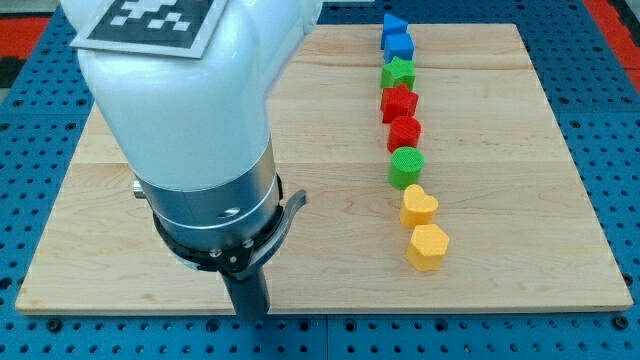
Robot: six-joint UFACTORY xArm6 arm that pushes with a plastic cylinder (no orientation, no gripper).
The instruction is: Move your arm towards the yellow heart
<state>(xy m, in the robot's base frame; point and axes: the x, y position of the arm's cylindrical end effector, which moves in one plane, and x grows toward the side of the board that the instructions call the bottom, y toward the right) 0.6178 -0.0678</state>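
Along the view's right half: eight blocks are forming a near-vertical column on the wooden counter [150, 200].
Column top: a blue triangular block [393, 25] is sitting above a blue cube [400, 45], the two touching.
Column middle: a green star [399, 73], a red star [399, 102], a red block [405, 132] of unclear shape and a green cylinder [406, 167] are following downward, each close to the next.
Yellow heart [419, 206]: it is lying just below the green cylinder, second from the column's lower end.
Yellow hexagon [427, 247]: it is resting just below the yellow heart, closing the column.
Arm body [190, 120]: its white and silver housing is filling the view's left.
End effector: a plain dark rod with no jaws, so it is gripping nothing; my tip [250, 316] is showing near the counter's bottom edge.
Tip relative to blocks: it is standing well apart from the column, to the view's left of and lower than the yellow heart.
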